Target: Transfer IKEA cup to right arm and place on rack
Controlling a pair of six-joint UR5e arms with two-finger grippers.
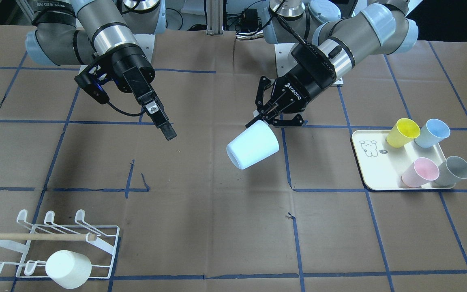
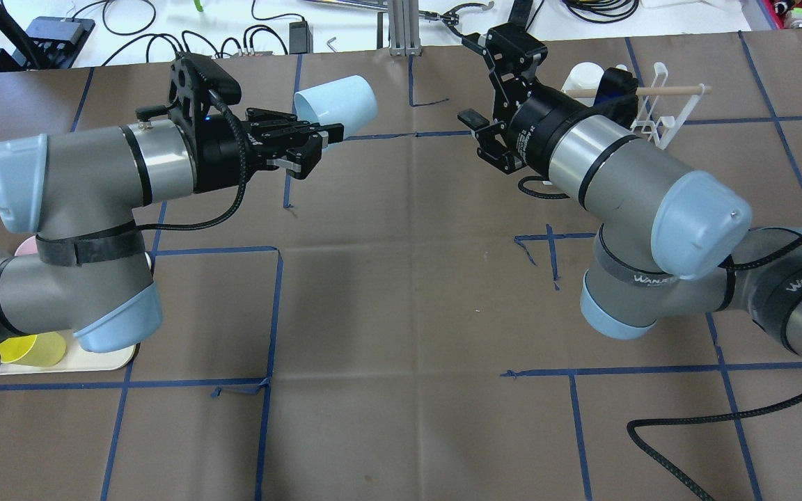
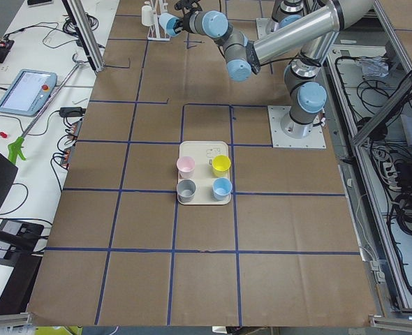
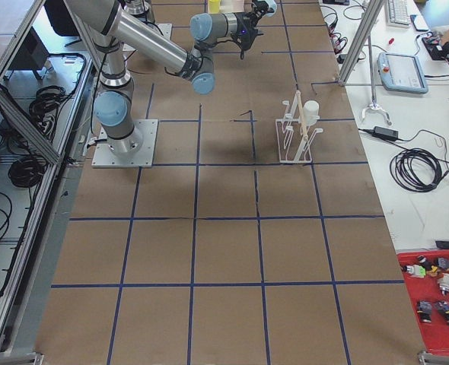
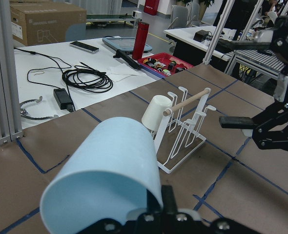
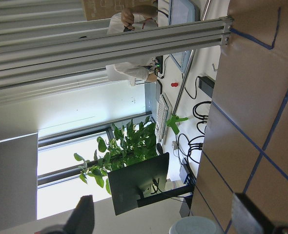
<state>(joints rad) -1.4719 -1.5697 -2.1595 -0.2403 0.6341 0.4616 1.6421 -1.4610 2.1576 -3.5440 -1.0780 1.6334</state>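
- The table point(image 1: 217, 227) is covered in brown paper with blue tape lines that make big squares.
- The left arm point(image 1: 363, 30) comes in from the upper right of the front view. It reaches down toward the middle.
- The right arm point(image 1: 99, 28) comes in from the upper left of the front view. It also points down toward the middle.
- The tray point(image 1: 373, 162) lies flat at the right side of the front view. It is cream and has a little bear drawn on it.
- The rack point(image 1: 35, 236) stands in the lower left corner of the front view. It is far from both arms.
- The left gripper point(image 1: 260, 119) is pinched tight on the cup point(image 1: 253, 145).
- The right gripper point(image 1: 168, 130) holds nothing. The top view and its own camera show its fingers spread wide.
- The cup is light blue. It hangs tipped on its side in the air near the middle of the front view, held by its rim. It is well apart from the right gripper.
- A white cup point(image 1: 68, 269) sits on a front prong of the rack.
- Four cups stand on the tray: a yellow cup point(image 1: 403, 132), a blue cup point(image 1: 432, 133), a pink cup point(image 1: 420, 172) and a grey cup point(image 1: 454, 171).
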